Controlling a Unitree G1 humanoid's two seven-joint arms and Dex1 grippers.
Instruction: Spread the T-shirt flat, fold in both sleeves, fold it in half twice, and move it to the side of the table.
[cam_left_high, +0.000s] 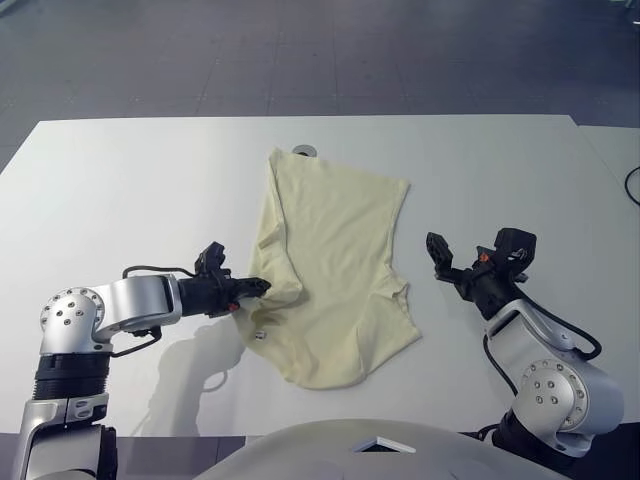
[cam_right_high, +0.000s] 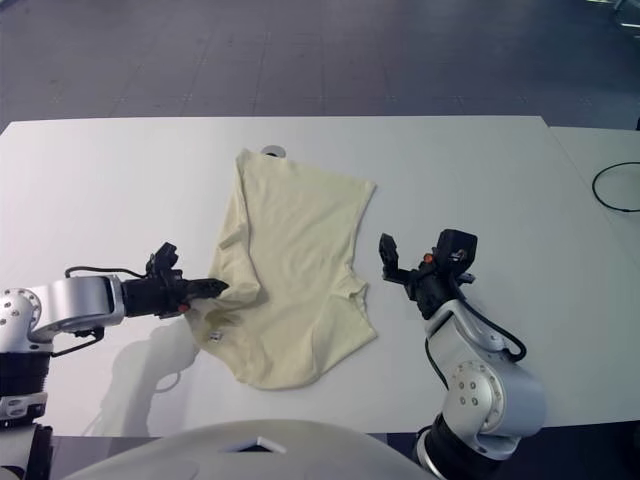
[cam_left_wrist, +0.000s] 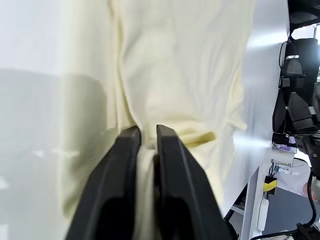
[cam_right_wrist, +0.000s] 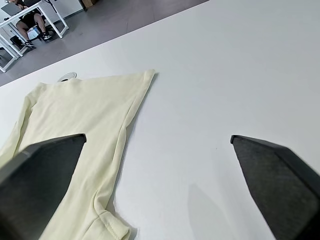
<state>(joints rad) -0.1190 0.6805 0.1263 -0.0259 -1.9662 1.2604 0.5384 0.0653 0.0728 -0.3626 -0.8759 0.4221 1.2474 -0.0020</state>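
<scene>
White bench (cam_left_high: 120, 180) carries the cream T-shirt (cam_left_high: 335, 260), grey floor (cam_left_high: 300, 60) beyond it. My left fingers (cam_left_high: 262, 287) clamp the T-shirt's bunched edge; my right fingers (cam_left_high: 476, 250) stand apart beside it.

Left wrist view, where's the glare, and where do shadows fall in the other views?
Left wrist view: the table shines white past the shirt, which looks washed out, and a grey shadow band lies on the shirt's other side. Left eye view: even light, with a soft shadow on the table under the left end effector. Right wrist view: a faint shadow near the right end effector.
</scene>
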